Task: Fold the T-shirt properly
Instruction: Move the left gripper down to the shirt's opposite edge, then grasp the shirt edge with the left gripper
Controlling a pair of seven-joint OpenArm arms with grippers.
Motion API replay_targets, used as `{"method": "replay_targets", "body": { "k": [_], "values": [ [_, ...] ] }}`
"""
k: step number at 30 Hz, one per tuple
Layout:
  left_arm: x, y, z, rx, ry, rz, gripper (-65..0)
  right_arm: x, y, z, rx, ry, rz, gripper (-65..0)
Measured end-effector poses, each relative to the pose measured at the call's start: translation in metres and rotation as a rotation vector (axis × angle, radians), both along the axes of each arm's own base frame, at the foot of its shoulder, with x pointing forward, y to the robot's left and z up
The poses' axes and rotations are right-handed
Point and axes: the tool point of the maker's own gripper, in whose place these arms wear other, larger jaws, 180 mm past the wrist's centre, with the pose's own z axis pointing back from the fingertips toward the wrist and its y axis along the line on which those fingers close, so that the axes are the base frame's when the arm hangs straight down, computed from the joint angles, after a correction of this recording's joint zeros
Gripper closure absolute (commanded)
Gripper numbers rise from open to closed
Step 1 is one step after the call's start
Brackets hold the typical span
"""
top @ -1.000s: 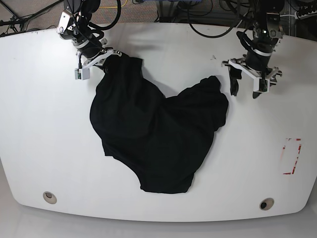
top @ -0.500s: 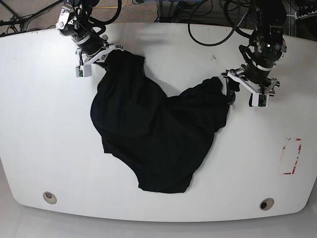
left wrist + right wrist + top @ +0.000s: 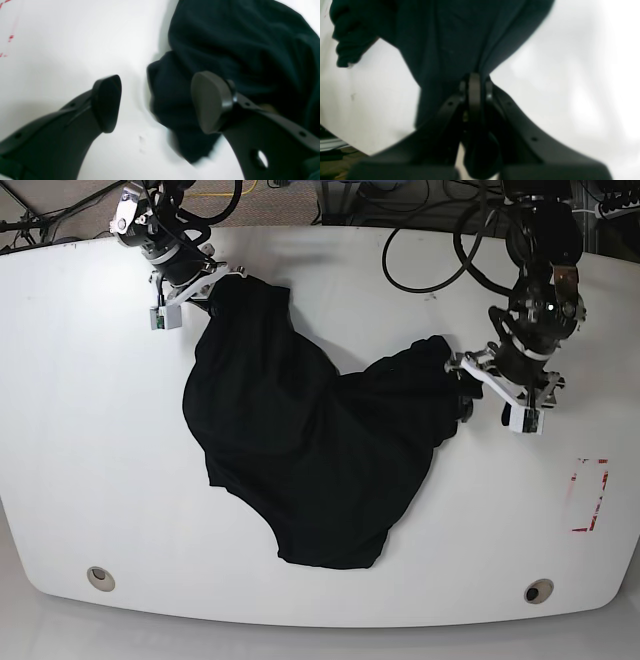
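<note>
- Currently the step in hand looks like spreading the crumpled cloth flat, before any fold is made.
- Upper left of the base view: the right gripper (image 3: 205, 283) is clamped on an edge of the T-shirt (image 3: 300, 440); its wrist view shows the fingers pressed together with cloth bunched between them and hanging taut.
- Centre: the T-shirt lies in a rumpled, roughly heart-shaped heap on the white table (image 3: 80, 440), one lobe drawn toward the upper left, the other reaching right.
- Right of centre: the left gripper (image 3: 478, 385) sits at the right lobe's edge with its fingers spread apart; in its wrist view one pad (image 3: 211, 101) is over the cloth, the other on bare table.
- Next, I judge, the left fingers must close on that edge, then both arms pull apart to flatten the shirt.
</note>
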Motion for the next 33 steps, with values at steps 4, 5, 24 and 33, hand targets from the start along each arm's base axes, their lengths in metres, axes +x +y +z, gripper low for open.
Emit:
{"method": "replay_targets", "body": {
  "k": [4,5,24,33],
  "values": [
    [0.011,0.009,0.003,0.004,-0.019,0.025,-43.0,0.006,0.001,0.003,0.005,-0.016,-0.001,0.0],
    [0.014,0.010,0.004,0.003,-0.027,0.027,-43.2,0.006,0.001,0.004,0.006,-0.020,-0.003,0.0],
    [0.047,0.006,-0.019,-0.058,0.047,0.053,-42.2,0.004,-0.012,0.002,-0.051,-0.005,0.033,0.0],
    [0.065,0.009,-0.037,-0.098,0.115,0.070,-43.9,-0.001,-0.010,-0.003,-0.046,0.019,0.022,0.0]
  ]
}}
